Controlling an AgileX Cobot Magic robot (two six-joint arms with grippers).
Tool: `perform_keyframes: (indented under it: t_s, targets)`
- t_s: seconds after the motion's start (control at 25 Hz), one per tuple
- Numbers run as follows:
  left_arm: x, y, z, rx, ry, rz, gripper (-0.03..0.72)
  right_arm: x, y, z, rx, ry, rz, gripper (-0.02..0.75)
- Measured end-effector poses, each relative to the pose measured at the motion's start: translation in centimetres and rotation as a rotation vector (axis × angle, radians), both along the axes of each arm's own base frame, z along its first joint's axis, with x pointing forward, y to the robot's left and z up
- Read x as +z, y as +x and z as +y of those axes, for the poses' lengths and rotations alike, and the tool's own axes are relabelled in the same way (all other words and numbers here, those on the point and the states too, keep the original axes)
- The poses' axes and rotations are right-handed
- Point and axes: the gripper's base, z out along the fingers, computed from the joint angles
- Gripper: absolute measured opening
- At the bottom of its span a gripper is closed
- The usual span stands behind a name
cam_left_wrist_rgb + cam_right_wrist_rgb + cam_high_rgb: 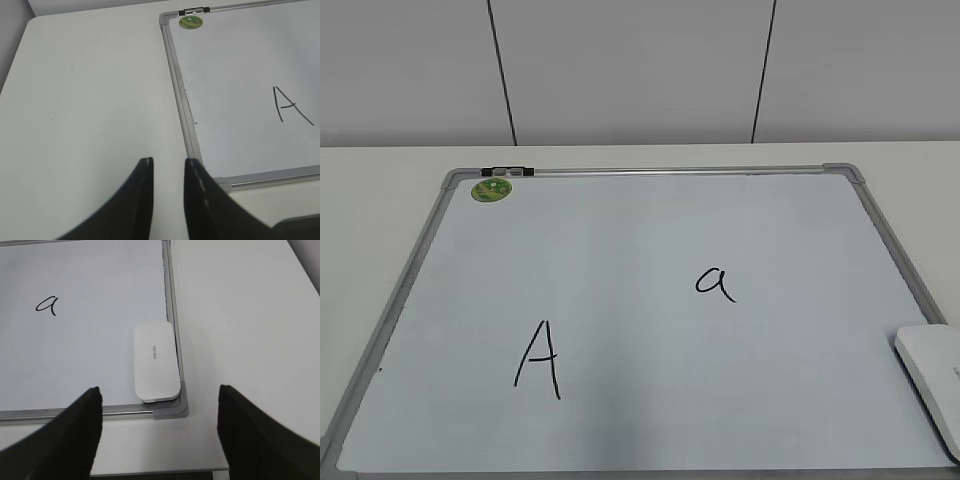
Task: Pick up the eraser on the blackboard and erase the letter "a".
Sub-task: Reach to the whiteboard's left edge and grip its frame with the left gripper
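The eraser (930,375) is a flat white block lying on the blackboard (650,230) at its near right corner. In the right wrist view the eraser (155,362) lies against the board's right frame. The letter "a" (715,283) is written right of the board's centre and also shows in the right wrist view (47,305). My right gripper (158,389) is open and empty, above the table just in front of the eraser. My left gripper (166,161) has its fingers close together, holds nothing, and hangs over the table left of the board's frame (187,125). Neither gripper shows in the exterior view.
A larger capital "A" (538,358) is written at the board's near left. A round green sticker (491,189) and a small black clip (508,171) sit at the far left corner. The white table (85,100) surrounds the board; a wall stands behind.
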Motion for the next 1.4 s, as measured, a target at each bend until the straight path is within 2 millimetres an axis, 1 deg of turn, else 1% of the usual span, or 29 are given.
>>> perform_keyframes:
  t_s: [0.56, 0.68, 0.76, 0.92, 1.04, 1.24, 1.4]
  targets:
    - [0.0, 0.0, 0.0, -0.001, -0.002, 0.0, 0.143, 0.0, 0.0, 0.0, 0.0, 0.0, 0.0, 0.534]
    - [0.3, 0.4, 0.0, 0.0, 0.002, 0.018, 0.147, 0.0, 0.0, 0.0, 0.0, 0.0, 0.0, 0.534]
    - [1.2, 1.4, 0.0, 0.007, 0.016, 0.032, 0.152, 0.0, 0.0, 0.0, 0.0, 0.0, 0.0, 0.534]
    - [2.4, 5.2, -0.1, -0.004, 0.073, 0.11, 0.166, 0.0, 0.0, 0.0, 0.0, 0.0, 0.0, 0.534]
    - [2.8, 8.3, -0.8, -0.03, 0.084, 0.211, 0.188, 0.0, 0.0, 0.0, 0.0, 0.0, 0.0, 0.534]
    - [2.6, 14.5, -1.8, -0.005, 0.072, 0.418, 0.233, 0.0, 0.0, 0.0, 0.0, 0.0, 0.0, 0.534]
    - [2.2, 19.9, -2.9, -0.002, 0.072, 0.549, 0.244, 0.0, 0.0, 0.0, 0.0, 0.0, -0.002, 0.534]
